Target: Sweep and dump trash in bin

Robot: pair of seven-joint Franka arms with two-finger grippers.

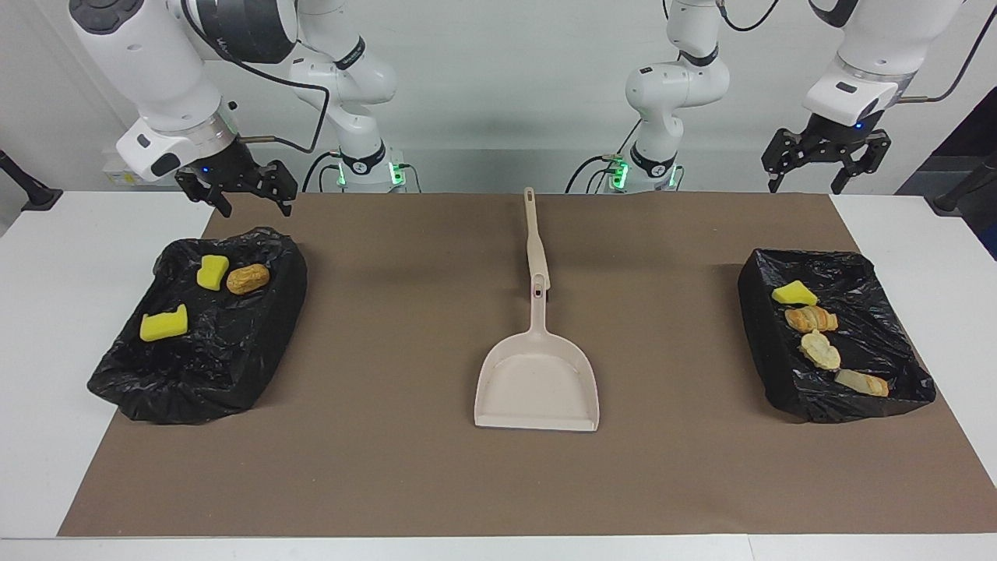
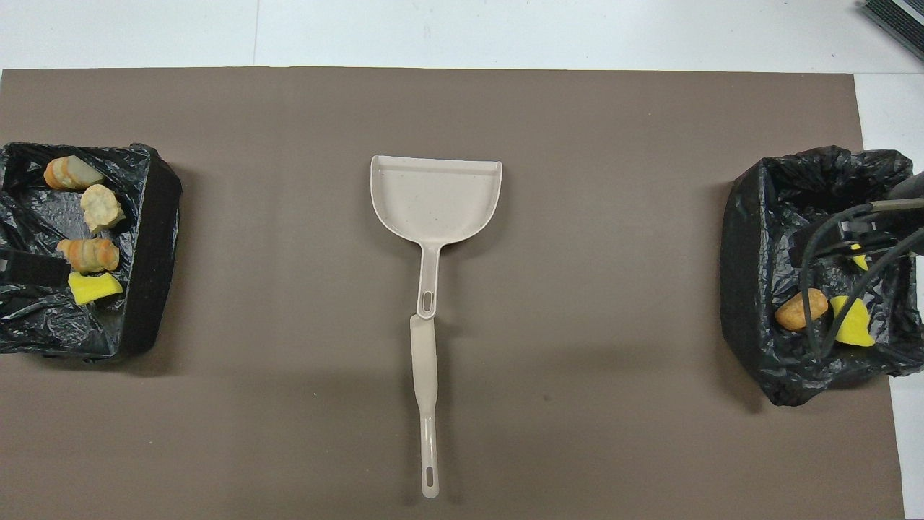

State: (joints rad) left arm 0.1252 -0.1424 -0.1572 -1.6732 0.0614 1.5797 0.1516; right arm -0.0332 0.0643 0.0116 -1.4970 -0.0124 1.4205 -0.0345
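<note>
All the trash lies in two black-lined bins. The bin [image 1: 273, 343] at the right arm's end holds two yellow sponge chunks [image 1: 163, 324] and a brown lump [image 1: 248, 278]. The bin [image 1: 759, 335] at the left arm's end holds one yellow chunk [image 1: 794, 294] and three bread-like lumps [image 1: 821, 351]. My right gripper [image 1: 258, 207] hangs open and empty high over its bin. My left gripper [image 1: 814, 181] hangs open and empty, high over its bin. In the overhead view the right gripper [image 2: 844, 242] covers part of a sponge.
A beige dustpan [image 1: 537, 382] lies in the middle of the brown mat [image 1: 374, 467], mouth away from the robots. A beige brush [image 1: 533, 234] lies in line with its handle, nearer the robots. White table shows past both bins.
</note>
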